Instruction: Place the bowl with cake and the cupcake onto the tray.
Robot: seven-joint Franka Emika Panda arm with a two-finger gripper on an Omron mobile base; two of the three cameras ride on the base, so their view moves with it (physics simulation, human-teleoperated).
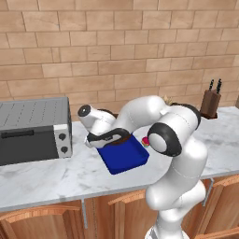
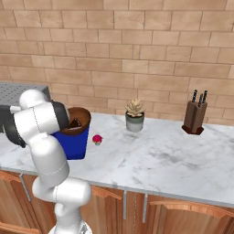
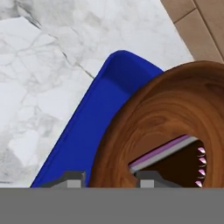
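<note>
Bowl with cake (image 3: 166, 118) is sitting in the blue tray (image 3: 83, 135); our gripper (image 3: 107, 178) is straddling its rim, jaws slightly parted. Cupcake (image 2: 97, 139) is resting on the counter (image 2: 173, 155) beside the tray.

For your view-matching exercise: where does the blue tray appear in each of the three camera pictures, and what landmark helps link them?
Left base view: the tray lies at centre on the marble counter, right of the toaster oven.
Right base view: the tray is at the left, partly behind the arm.
Hand view: the tray runs diagonally at lower centre.
Shared landmark: the bowl with cake over the tray's far end.
</note>
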